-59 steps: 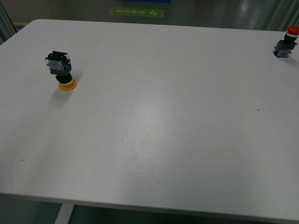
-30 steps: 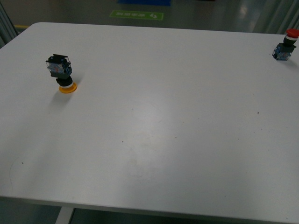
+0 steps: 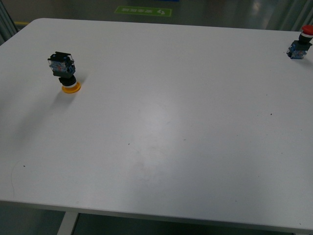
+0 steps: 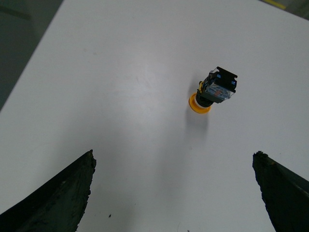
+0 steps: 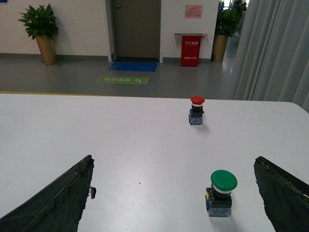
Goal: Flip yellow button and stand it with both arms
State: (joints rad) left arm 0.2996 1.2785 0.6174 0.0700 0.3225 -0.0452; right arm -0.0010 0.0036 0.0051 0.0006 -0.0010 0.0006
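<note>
In the front view the white table [image 3: 161,122] is seen obliquely from above its near edge. The left wrist view is aimed steeply down, sharing the yellow button [image 4: 215,92]; the right wrist view is held low, nearly level, sharing the red-capped switch [image 5: 196,110].

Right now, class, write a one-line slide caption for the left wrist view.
Left gripper, jaws wide open, hovers over the white table, the yellow button resting cap-down ahead of it.
</note>
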